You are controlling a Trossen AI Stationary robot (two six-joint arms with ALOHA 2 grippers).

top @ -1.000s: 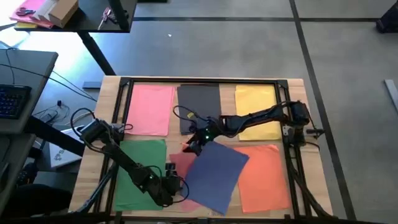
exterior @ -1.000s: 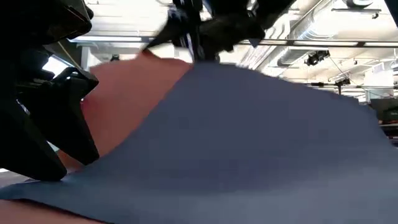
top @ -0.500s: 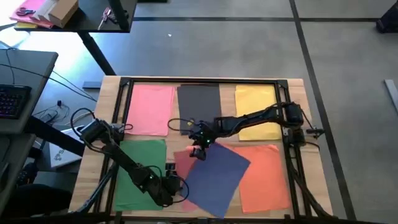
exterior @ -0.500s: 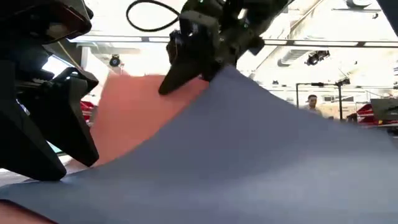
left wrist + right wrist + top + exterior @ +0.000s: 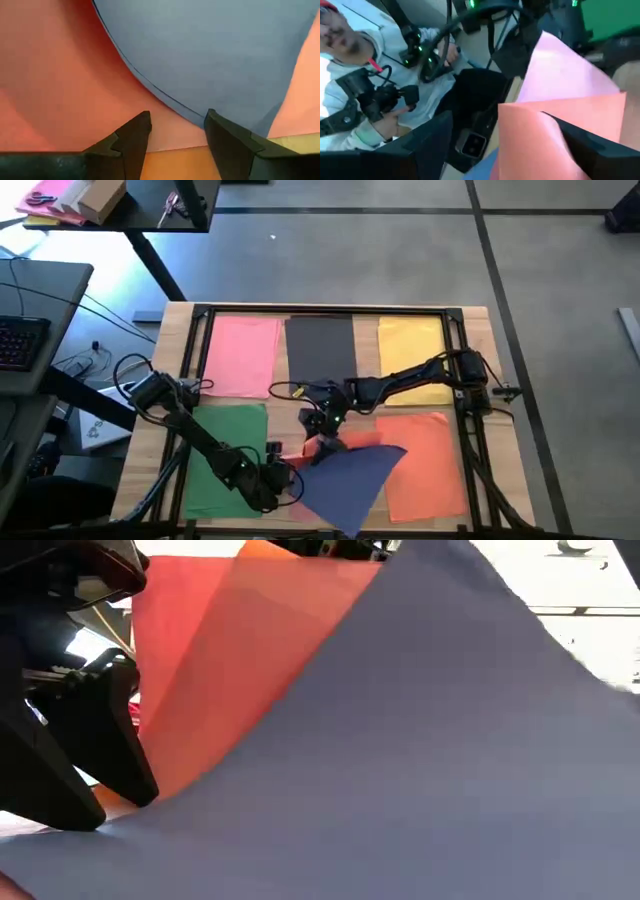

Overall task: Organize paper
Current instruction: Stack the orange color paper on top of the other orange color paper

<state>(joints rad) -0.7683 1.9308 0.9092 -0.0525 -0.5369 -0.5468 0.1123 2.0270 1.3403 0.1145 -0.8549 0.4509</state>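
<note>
Pink (image 5: 243,355), dark grey (image 5: 320,345) and yellow (image 5: 410,340) paper lies flat along the far side, with green (image 5: 225,450) and orange (image 5: 425,465) on the near side. Between those two, a blue sheet (image 5: 350,475) and a salmon sheet (image 5: 300,448) curl up off the table. My right gripper (image 5: 325,437) is over them, open by their raised part. My left gripper (image 5: 288,480) stands open at the near edge. Its fingers (image 5: 135,137) sit just before the salmon sheet's near edge (image 5: 165,142). My right gripper is at the raised sheets without pinching them, coming from above. Its fingertips show apart. Both sheets bow upward (image 5: 420,740), and their near parts lie on the table.
A black rail frame (image 5: 200,315) runs round the tabletop. A person holding controllers (image 5: 365,100) sits beyond the table's near left. A desk with a keyboard (image 5: 20,340) stands off the left edge.
My right gripper has gone toward the table's near edge, taking the blue sheet's far corner with it. The blue sheet lay spread out as a slanted rectangle. Now it is bent up and over, and more of the salmon sheet shows. Its near part has stayed put.
</note>
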